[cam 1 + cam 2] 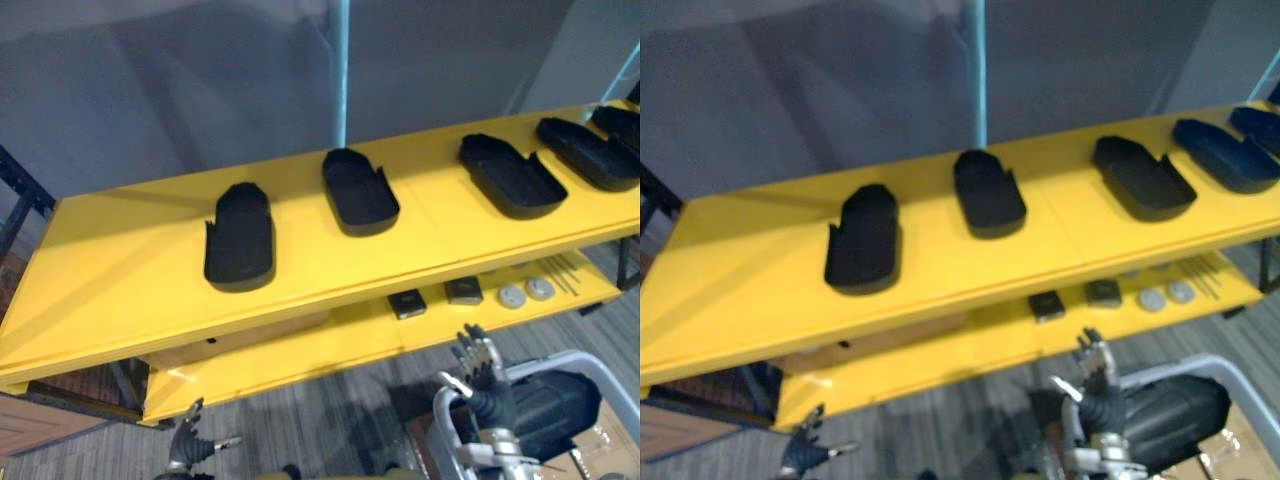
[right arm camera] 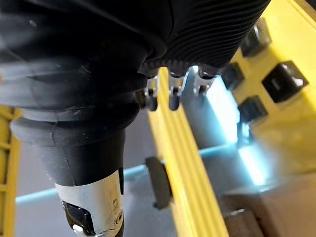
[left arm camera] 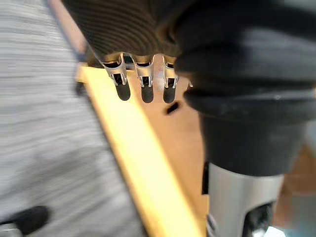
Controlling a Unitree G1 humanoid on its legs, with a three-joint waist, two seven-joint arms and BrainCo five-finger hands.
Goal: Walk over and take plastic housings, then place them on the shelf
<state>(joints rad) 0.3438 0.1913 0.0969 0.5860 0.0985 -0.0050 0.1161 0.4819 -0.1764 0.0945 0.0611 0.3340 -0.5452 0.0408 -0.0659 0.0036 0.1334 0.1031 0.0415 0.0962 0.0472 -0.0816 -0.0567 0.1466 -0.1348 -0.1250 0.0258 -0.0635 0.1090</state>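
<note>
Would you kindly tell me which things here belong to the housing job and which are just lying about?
Job: black plastic housings on the top board of the yellow shelf; left hand and right hand, both open and empty.
Lying about: small black blocks, grey discs and thin rods on the lower board.
</note>
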